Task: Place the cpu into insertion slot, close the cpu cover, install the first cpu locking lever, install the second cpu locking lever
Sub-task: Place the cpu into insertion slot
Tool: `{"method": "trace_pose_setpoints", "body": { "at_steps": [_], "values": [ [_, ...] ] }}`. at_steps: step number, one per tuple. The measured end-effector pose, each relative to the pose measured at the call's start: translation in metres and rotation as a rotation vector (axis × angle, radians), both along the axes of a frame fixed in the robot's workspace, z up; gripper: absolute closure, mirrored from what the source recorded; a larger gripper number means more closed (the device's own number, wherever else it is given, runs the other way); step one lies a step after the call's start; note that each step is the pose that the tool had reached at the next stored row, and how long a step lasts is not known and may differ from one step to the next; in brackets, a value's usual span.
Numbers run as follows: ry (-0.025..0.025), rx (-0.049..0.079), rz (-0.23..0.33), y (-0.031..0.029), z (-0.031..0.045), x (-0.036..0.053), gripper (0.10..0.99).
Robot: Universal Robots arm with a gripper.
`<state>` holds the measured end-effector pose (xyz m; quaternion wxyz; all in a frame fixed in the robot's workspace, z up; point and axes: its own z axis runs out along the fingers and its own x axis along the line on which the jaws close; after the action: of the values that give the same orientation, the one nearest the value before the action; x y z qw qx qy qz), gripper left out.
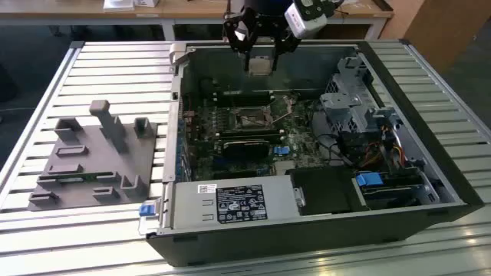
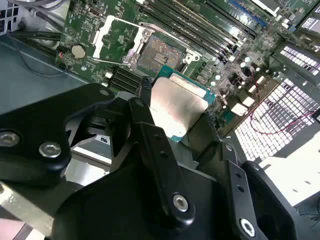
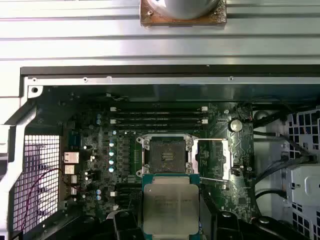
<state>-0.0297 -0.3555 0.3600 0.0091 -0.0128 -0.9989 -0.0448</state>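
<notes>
- The small flat square cpu has a pale silvery metal face, dull and smooth, with a green rim
- The thin square silver cpu cover is bare metal, a bit shiny
- The small square insertion slot has a dark, dotted middle inside a metal frame
- The black gripper looks matt, with shiny metal screws
- The long ribbed table is pale, shiny metal
- The grey block with pegs looks like matt plastic
</notes>
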Motion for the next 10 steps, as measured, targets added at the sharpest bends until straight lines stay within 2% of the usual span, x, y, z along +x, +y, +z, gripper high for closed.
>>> {"method": "trace_pose_setpoints", "body": {
  "at_steps": [10],
  "values": [
    [0.0,0.0,-0.015,0.0,0.0,-0.0001,0.545]
  ]
}}
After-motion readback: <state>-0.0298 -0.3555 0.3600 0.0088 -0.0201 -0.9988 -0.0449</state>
